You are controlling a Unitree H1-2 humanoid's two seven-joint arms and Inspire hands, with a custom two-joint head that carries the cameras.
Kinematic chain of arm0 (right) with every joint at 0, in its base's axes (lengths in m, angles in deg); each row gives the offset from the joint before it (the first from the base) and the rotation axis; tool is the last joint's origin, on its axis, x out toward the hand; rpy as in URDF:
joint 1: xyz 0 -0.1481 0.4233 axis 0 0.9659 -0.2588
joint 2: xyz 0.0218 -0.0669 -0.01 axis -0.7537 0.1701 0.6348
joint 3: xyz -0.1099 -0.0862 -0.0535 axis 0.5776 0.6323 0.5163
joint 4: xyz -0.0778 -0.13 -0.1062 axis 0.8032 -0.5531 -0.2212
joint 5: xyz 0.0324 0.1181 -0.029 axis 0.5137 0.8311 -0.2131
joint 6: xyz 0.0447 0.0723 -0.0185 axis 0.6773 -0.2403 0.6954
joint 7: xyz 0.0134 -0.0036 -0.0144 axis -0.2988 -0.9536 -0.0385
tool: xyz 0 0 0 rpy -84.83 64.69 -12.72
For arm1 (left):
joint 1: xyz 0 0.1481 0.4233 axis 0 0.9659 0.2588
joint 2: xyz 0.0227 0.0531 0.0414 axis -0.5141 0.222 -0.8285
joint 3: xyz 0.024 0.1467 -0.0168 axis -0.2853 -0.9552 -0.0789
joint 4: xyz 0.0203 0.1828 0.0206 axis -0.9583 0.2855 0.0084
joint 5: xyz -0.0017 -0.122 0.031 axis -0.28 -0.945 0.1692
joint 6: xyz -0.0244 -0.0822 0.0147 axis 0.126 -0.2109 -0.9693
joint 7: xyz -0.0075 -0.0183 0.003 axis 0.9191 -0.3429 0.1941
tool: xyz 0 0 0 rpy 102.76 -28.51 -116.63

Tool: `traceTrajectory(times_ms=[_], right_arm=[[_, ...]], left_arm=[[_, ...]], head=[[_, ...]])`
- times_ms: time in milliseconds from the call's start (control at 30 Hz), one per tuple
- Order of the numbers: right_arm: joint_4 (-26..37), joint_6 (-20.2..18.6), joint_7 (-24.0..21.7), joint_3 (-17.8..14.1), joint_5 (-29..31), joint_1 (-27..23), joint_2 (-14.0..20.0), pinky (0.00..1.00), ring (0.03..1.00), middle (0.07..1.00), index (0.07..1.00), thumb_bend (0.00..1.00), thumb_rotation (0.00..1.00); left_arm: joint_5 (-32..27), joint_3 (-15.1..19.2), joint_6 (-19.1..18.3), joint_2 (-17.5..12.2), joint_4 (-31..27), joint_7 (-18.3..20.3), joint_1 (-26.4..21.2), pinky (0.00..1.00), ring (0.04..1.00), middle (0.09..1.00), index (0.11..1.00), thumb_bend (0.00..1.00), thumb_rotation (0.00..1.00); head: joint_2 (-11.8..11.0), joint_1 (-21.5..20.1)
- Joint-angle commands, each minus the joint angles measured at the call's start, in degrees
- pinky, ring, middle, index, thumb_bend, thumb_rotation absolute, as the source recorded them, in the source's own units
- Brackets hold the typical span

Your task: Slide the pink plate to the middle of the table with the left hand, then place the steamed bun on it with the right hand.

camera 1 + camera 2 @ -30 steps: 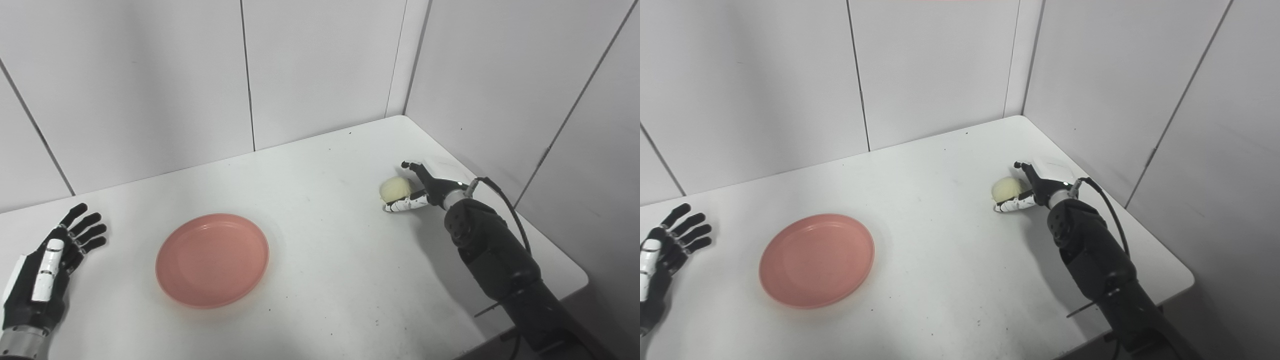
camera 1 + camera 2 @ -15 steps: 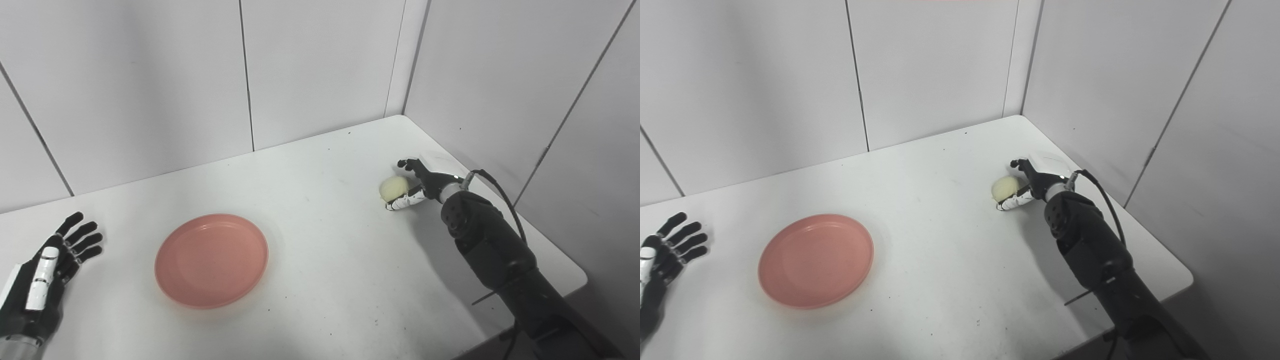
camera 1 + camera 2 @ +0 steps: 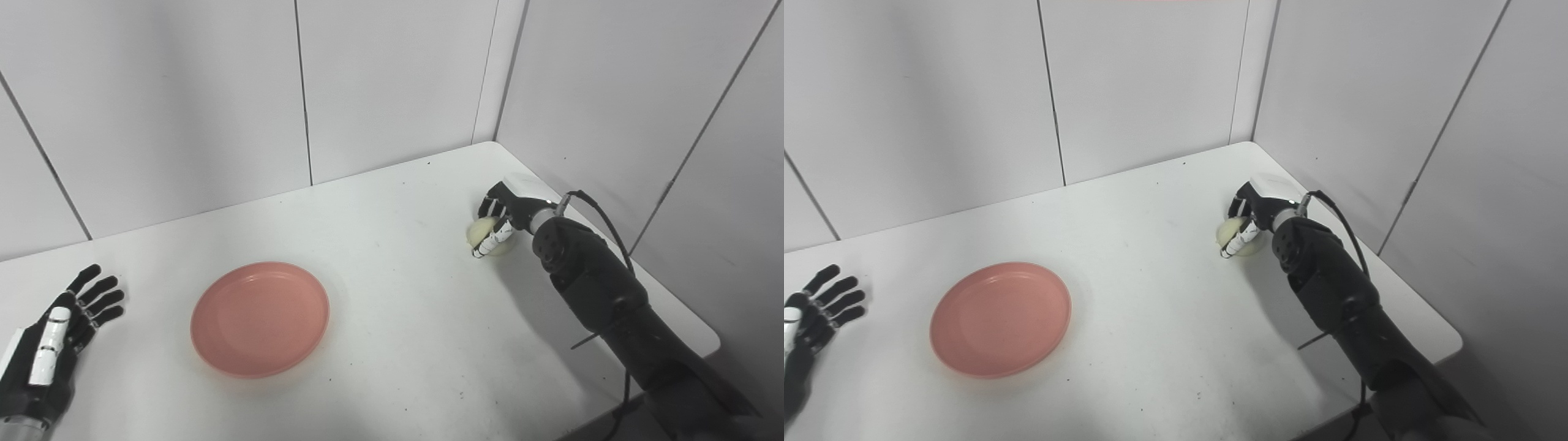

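The pink plate [image 3: 260, 317] lies flat on the white table [image 3: 404, 324], left of its middle. The pale steamed bun [image 3: 480, 230] sits on the table near the far right corner. My right hand [image 3: 507, 207] is over the bun from the right. Its fingers curl across the bun's top and front, closed on it. The bun rests on the table. My left hand [image 3: 54, 334] is open with fingers spread, palm facing right, at the table's left front edge, well apart from the plate. It also shows in the right eye view [image 3: 808, 315].
Grey panel walls [image 3: 392, 79] close the table at the back and on the right. The right arm [image 3: 606, 300] with its black cable runs along the table's right edge. Bare table lies between plate and bun.
My right hand has turned over the bun and its fingers have closed around it. My left hand has drawn back a little toward the lower left. The plate has not moved.
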Motion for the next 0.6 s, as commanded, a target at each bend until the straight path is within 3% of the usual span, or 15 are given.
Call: traceTrajectory(times_ms=[0,333,433,567], right_arm=[[-1.08,-1.55,-0.49,0.66,0.15,-0.95,2.15,0.36,0.427,0.462,0.520,0.52,0.00],[3.46,-3.00,-0.58,-0.53,0.26,-0.49,2.68,0.37,0.438,0.457,0.518,0.52,0.00],[8.04,-2.70,-0.96,-0.58,0.16,0.13,3.48,0.31,0.372,0.418,0.530,0.52,0.00],[13.15,-3.05,-2.50,-0.84,-1.16,0.04,3.75,0.31,0.383,0.416,0.533,0.52,0.00]], left_arm=[[-0.27,-0.75,-0.68,1.26,4.71,0.51,10.17,0.80,0.826,0.848,0.861,0.55,0.92],[-0.13,-1.26,-0.56,1.77,4.12,0.38,10.34,0.81,0.828,0.852,0.862,0.55,0.92],[0.07,-1.49,-0.65,2.16,3.67,-0.11,10.44,0.81,0.829,0.853,0.865,0.56,0.92],[0.53,-1.89,-0.76,2.70,3.31,-0.77,10.45,0.81,0.830,0.855,0.865,0.57,0.91]], head=[[-0.07,0.27],[-0.23,1.70],[-0.29,2.76],[-0.46,3.61]])
